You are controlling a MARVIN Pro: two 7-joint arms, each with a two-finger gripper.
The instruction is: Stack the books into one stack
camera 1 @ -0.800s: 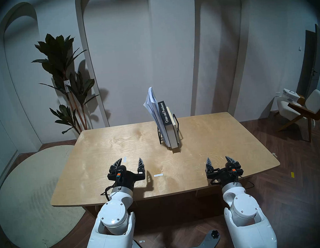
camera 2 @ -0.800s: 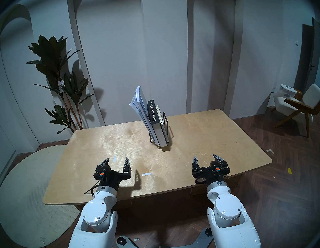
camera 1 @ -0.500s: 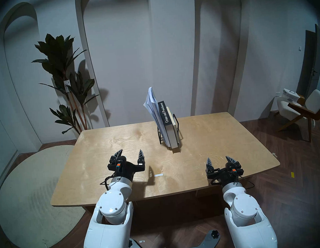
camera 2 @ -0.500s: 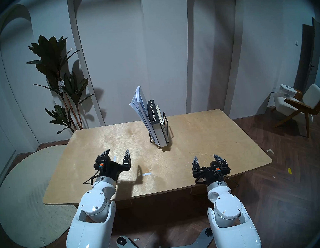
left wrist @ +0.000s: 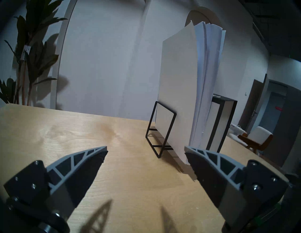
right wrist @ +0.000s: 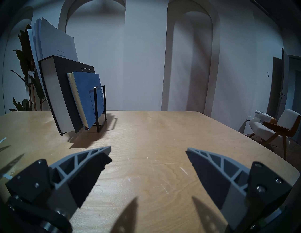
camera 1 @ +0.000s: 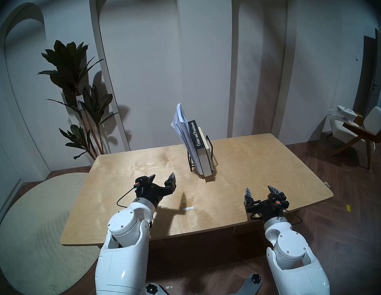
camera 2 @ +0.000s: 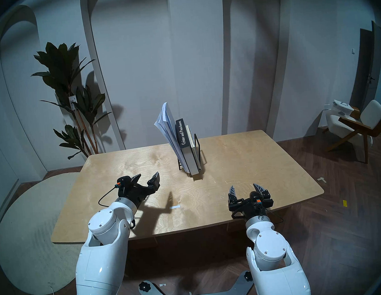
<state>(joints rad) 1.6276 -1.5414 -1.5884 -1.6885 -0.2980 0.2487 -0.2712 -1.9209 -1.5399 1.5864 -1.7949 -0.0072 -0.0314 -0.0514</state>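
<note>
Room: pale arched wall panels, a potted plant (camera 1: 78,93) in the left corner, dark wood floor
Surface: light wooden table (camera 1: 123,171), bare apart from the rack and small strips of white tape
Landmark: black wire-frame rack (right wrist: 100,107) at the far middle of the table
Books: all three stand on edge in the rack, leaning left; no stack yet
White softcover (left wrist: 179,84): leftmost in the rack, tallest; pages fan and sag at the top, so probably floppy and light; judged best pinched low near the bound edge
Black book (camera 1: 197,138): middle of the rack, thick and stiff, likely the heaviest; grip across the spine
Blue hardcover (right wrist: 88,96): rightmost, against the rack's right loop, thin and rigid, probably easy to pinch at its top edge
Left gripper (camera 1: 163,177): near the rack's left side, aimed at the white softcover, fingers spread wide, holding nothing
Right gripper (camera 1: 261,191): well short of the rack, to its right, fingers wide, empty
</note>
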